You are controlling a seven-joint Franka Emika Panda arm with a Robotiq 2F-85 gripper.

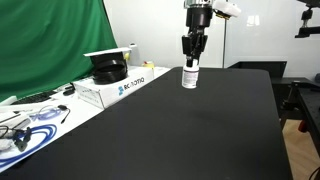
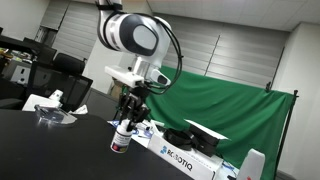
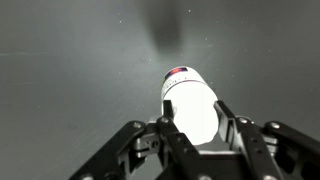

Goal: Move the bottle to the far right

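A wide black table (image 1: 200, 130) fills the foreground in both exterior views; a green cloth (image 1: 45, 40) hangs behind it as a backdrop, and a plain white wall (image 1: 150, 30) rises beside the cloth. A white box (image 1: 120, 88) with blue lettering sits on a pale surface along the table's side, near the cloth; a tangle of cables (image 1: 25, 125) lies further along that side; a strip of tan floor (image 1: 302, 160) shows past the table's opposite edge. In an exterior view dark office chairs (image 2: 60, 70) stand in the dim back of the room; grey ribbed panels (image 2: 230, 25) run above them.
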